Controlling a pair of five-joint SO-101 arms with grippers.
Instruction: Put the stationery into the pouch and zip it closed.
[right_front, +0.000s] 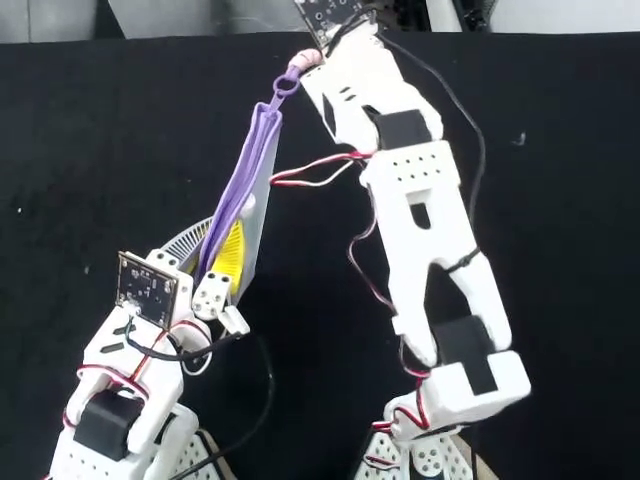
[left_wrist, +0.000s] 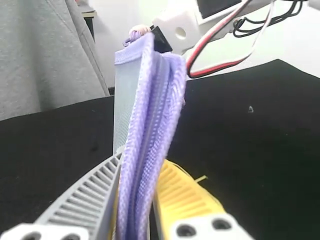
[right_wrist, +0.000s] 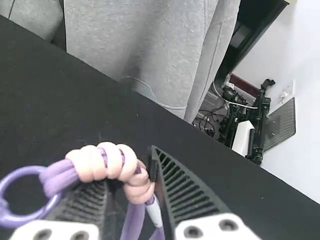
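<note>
A purple pouch (right_front: 243, 180) hangs stretched in the air between my two arms, zip edge up. My left gripper (right_front: 218, 268) is shut on its near end, with the grey finger (left_wrist: 85, 200) and the yellow finger (left_wrist: 187, 200) on either side of the fabric (left_wrist: 150, 125). My right gripper (right_front: 316, 58) is shut on the pink knotted cord (right_wrist: 112, 162) of the zip pull at the far end. A purple ring (right_wrist: 20, 195) hangs from that cord. The zip line looks closed along the stretch I can see. The pouch's contents are hidden.
A black cloth (right_front: 110, 140) covers the table on all sides of the arms. The right arm's white links (right_front: 425, 220) and red and white wires (right_front: 315, 170) run beside the pouch. A person in grey clothing (right_wrist: 150, 50) stands behind the table's far edge.
</note>
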